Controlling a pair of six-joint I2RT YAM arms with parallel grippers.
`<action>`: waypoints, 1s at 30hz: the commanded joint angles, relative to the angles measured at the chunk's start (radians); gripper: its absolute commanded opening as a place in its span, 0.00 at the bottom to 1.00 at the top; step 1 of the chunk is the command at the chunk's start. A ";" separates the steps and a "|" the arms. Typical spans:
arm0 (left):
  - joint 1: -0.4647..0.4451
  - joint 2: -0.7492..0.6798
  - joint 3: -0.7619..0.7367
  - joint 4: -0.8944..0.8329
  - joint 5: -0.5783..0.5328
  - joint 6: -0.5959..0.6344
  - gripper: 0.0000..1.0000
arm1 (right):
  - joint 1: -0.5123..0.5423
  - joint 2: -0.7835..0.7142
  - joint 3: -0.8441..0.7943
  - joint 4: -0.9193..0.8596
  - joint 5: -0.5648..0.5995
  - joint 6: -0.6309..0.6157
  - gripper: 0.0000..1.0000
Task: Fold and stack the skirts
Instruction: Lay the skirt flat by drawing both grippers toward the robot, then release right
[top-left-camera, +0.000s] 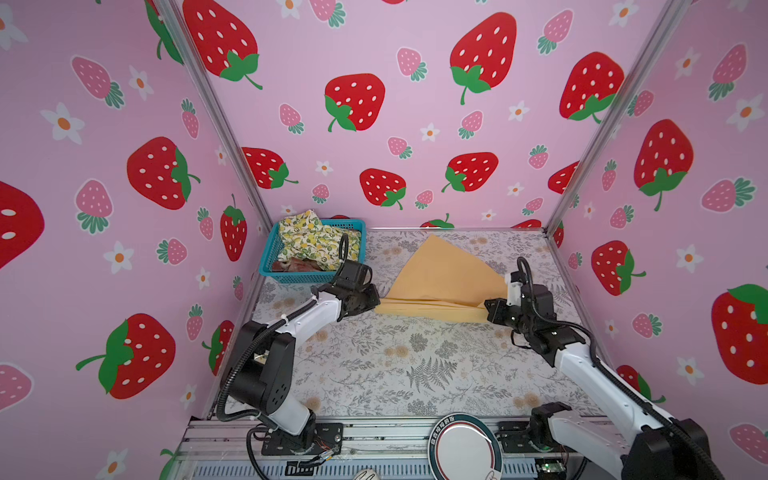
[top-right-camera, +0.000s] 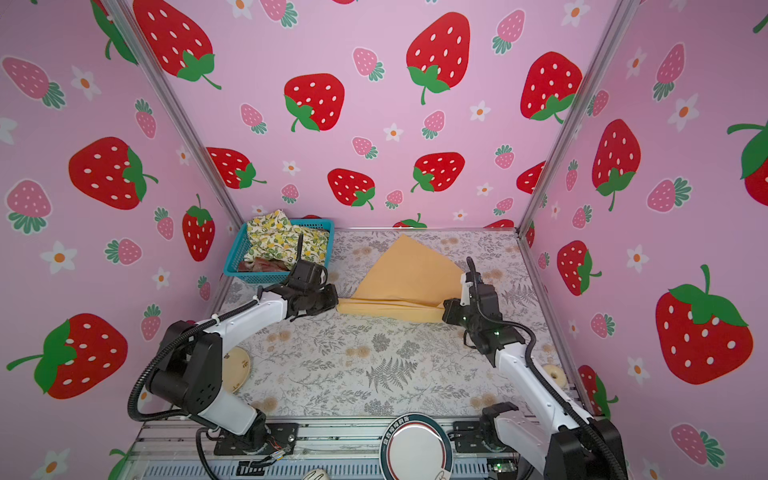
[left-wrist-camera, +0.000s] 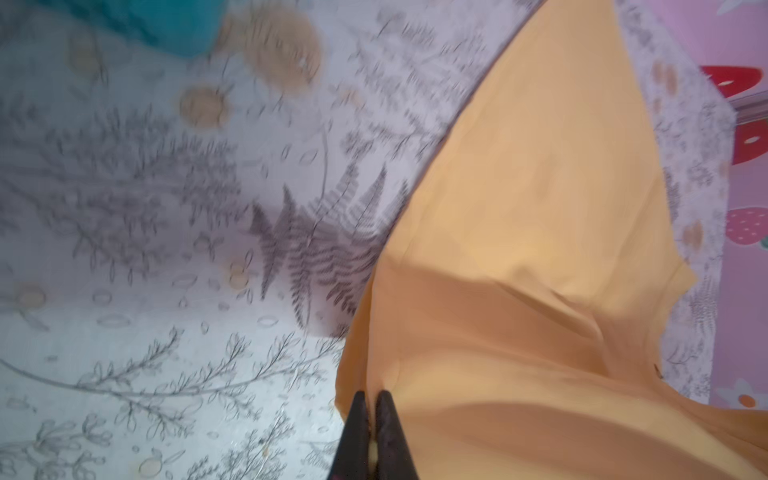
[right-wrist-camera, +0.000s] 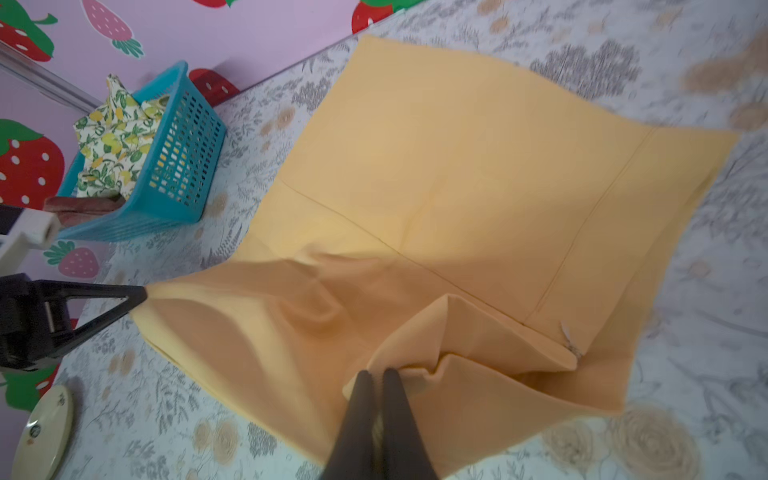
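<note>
The mustard-yellow skirt (top-left-camera: 440, 274) (top-right-camera: 403, 274) lies mid-table, its near edge lifted and folded back over itself. My left gripper (top-left-camera: 377, 305) (left-wrist-camera: 372, 392) is shut on the skirt's (left-wrist-camera: 519, 249) near left corner. My right gripper (top-left-camera: 487, 307) (right-wrist-camera: 378, 372) is shut on a bunched fold at the skirt's (right-wrist-camera: 457, 187) near right corner. The left gripper (right-wrist-camera: 145, 295) also shows pinching the other corner. The lemon-print skirt (top-left-camera: 316, 241) (right-wrist-camera: 116, 141) and the plaid skirt (top-left-camera: 297, 266) (right-wrist-camera: 83, 205) sit crumpled in the teal basket (top-left-camera: 266, 257) (right-wrist-camera: 187, 166) at the back left.
Strawberry-print walls close in the table on three sides. A round white plate (top-left-camera: 463, 449) rests on the front rail. A cream disc (top-right-camera: 237, 370) (right-wrist-camera: 41, 428) lies by the left arm's base, and a small ring-shaped thing (top-right-camera: 555, 376) near the right wall.
</note>
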 joint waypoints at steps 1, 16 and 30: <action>0.011 -0.078 -0.080 0.115 -0.069 -0.054 0.00 | 0.023 -0.105 -0.053 0.041 0.005 0.081 0.03; 0.010 -0.134 -0.236 0.118 -0.137 -0.058 0.00 | 0.188 -0.351 -0.098 -0.175 0.034 0.181 0.63; 0.031 -0.191 -0.289 0.095 -0.181 -0.055 0.00 | 0.200 -0.015 0.067 -0.165 0.214 -0.128 1.00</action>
